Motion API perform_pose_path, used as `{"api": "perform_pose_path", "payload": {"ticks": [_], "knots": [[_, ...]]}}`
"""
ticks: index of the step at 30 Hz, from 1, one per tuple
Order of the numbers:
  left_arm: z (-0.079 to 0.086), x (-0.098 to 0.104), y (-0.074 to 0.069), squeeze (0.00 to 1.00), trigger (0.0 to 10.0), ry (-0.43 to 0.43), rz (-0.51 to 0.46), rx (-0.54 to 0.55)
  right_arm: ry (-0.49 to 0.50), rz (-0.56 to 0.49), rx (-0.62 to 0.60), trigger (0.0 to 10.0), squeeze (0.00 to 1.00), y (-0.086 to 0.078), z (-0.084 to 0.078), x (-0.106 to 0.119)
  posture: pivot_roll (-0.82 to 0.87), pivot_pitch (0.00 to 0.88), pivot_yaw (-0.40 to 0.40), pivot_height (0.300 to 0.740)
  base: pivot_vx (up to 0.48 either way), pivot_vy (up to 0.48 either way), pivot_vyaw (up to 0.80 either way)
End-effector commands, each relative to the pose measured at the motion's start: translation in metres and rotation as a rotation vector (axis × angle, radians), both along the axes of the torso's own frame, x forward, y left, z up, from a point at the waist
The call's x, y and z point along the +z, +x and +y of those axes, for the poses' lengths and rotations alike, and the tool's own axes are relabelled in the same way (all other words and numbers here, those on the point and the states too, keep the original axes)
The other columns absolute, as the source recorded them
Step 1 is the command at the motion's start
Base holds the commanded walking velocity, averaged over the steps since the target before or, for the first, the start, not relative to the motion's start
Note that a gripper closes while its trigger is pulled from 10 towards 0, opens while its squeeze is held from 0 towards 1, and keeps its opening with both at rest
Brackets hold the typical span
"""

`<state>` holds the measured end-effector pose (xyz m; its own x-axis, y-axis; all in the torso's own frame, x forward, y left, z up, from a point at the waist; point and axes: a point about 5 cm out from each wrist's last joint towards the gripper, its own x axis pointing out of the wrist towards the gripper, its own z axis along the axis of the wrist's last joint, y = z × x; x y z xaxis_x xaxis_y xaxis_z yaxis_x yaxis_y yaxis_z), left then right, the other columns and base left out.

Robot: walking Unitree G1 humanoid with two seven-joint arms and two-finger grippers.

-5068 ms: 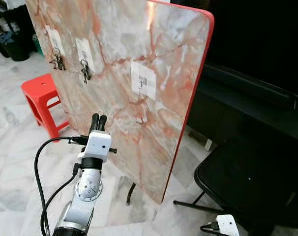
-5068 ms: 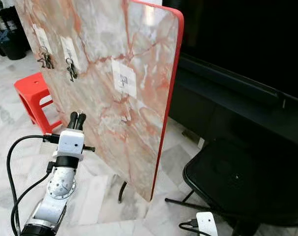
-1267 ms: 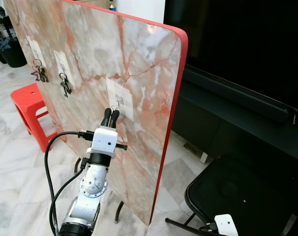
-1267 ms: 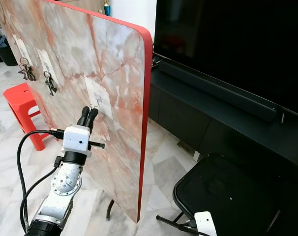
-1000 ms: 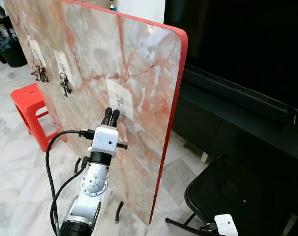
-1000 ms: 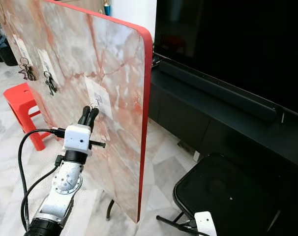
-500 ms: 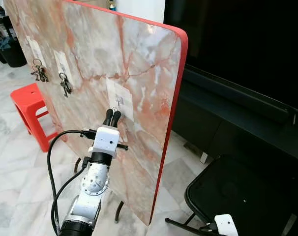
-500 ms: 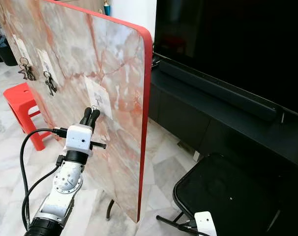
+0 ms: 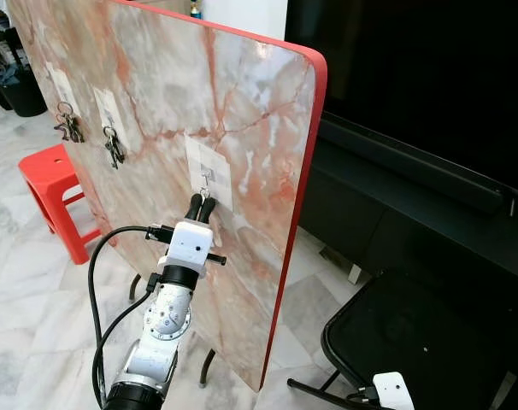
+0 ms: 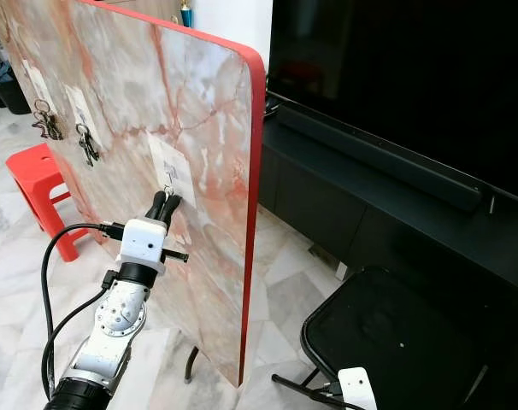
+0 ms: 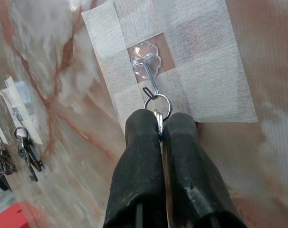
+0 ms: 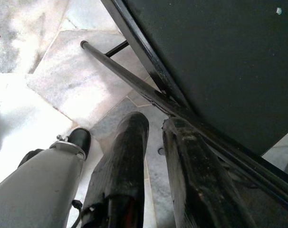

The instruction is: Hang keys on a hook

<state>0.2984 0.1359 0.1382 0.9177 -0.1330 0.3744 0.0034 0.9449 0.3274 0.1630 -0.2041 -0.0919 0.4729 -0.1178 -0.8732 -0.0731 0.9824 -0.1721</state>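
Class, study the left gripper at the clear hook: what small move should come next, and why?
Probably open the left gripper and back off. Its fingers pinch the key ring, which already appears looped on the clear hook taped to the marble board.

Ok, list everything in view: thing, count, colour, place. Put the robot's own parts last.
Marble board: one, pink-white with red rim, upright in front of the robot.
Clear hook: one, on a white patch, near the board's middle.
Key ring: one, silver, looped on the hook's wire, gripped from below.
Hung key bunches: two, dark, on the board's left hooks.
Stool: one, red, on the floor to the left.
Chair: one, black, lower right.
TV cabinet: one, black, behind.
Left gripper: black fingers pinched on the key ring.
Right gripper: hanging low beside the chair, fingers slightly apart.
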Motion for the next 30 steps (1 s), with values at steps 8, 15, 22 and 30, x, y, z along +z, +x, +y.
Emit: {"api": "perform_pose_path", "payload": {"ticks": [8,15,22,30], "knots": [[-0.001,-0.005,0.002,1.0,10.0,0.024,0.039,-0.01,-0.011,-0.009,0.001,10.0,0.0,0.003,-0.003,0.002,-0.01,0.0,-0.064,0.74,0.0,0.0,0.0],[-0.001,-0.004,0.001,1.0,10.0,0.008,0.032,-0.012,-0.008,-0.012,-0.003,10.0,0.0,0.003,-0.003,0.002,-0.01,0.0,-0.064,0.74,0.0,0.0,0.0],[0.0,0.001,-0.006,1.0,10.0,-0.004,-0.004,-0.037,-0.005,-0.015,-0.006,10.0,0.0,0.003,-0.002,0.002,-0.01,0.0,-0.064,0.74,0.0,0.0,0.0],[0.005,0.005,-0.017,1.0,10.0,0.023,-0.018,-0.055,-0.007,-0.015,-0.006,10.0,0.0,0.003,-0.003,0.002,0.0,0.0,-0.063,0.74,0.0,0.0,0.0]]}}
